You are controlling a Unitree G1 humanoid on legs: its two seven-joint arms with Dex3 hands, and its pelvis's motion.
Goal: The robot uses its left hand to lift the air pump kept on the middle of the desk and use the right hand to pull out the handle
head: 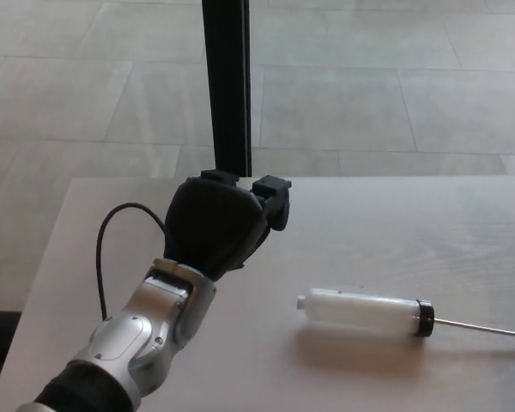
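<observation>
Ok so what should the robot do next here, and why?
Probably draw the left hand back off the desk. The air pump lies on its side on the desk, apart from that hand, with its rod already extended toward the right edge, so the pull looks done. The right hand is out of view.

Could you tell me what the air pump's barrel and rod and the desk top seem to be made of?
The air pump barrel looks like translucent white plastic, glossy, with a black cap. Its rod looks like bare metal: thin, grey, glinting. The desk looks like pale wood or laminate, with a faint grain.
</observation>
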